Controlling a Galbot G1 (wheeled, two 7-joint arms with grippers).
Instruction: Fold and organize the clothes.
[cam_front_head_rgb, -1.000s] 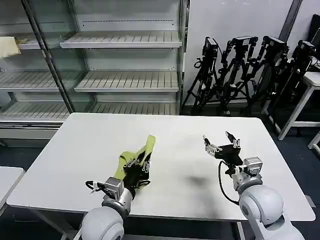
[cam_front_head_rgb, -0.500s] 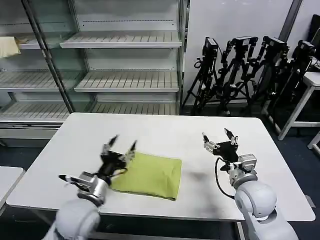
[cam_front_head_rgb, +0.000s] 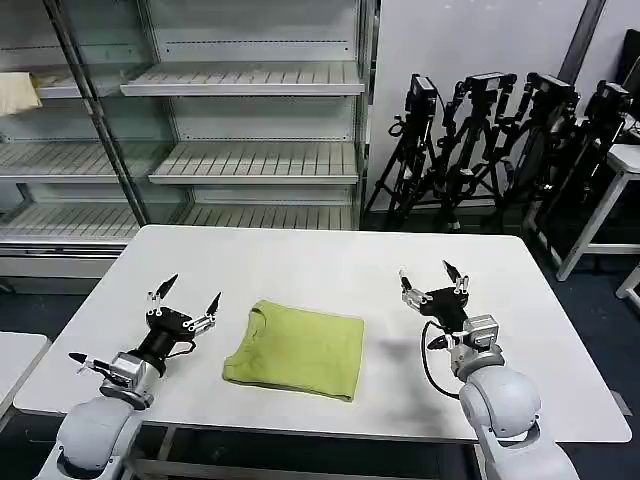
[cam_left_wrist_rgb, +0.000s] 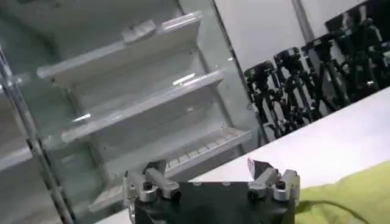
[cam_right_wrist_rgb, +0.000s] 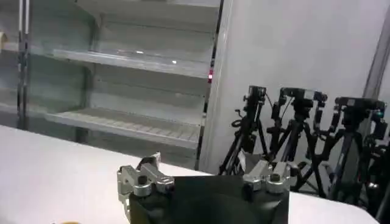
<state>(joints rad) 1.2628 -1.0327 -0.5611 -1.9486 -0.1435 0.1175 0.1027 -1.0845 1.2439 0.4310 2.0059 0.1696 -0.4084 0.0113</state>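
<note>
A lime yellow-green T-shirt (cam_front_head_rgb: 297, 348) lies folded into a flat, roughly rectangular packet on the white surface (cam_front_head_rgb: 330, 265), nearer the robot's edge than the far one, its collar end turned toward the robot's left. Its plain side faces up.

The left claw (cam_front_head_rgb: 185, 305) is held above the surface just to the left of the T-shirt, clear of the cloth, its fingers (cam_front_head_rgb: 164, 287) spread wide and grasping nothing. In the left wrist view the same claw (cam_left_wrist_rgb: 210, 176) stands released, with a corner of the T-shirt (cam_left_wrist_rgb: 347, 198) lying beside it.

The right claw (cam_front_head_rgb: 432, 285) is raised over the surface to the right of the T-shirt, well apart from it, fingers (cam_front_head_rgb: 450, 273) splayed and empty. The right wrist view shows this claw (cam_right_wrist_rgb: 204, 176) released as well, what may be a sliver of the T-shirt at the frame's lower edge being too slight to confirm.

Beyond the T-shirt, past the far edge of the surface, stand a glass-fronted shelving unit (cam_front_head_rgb: 200, 120) and a cluster of black tripods (cam_front_head_rgb: 500, 140).
</note>
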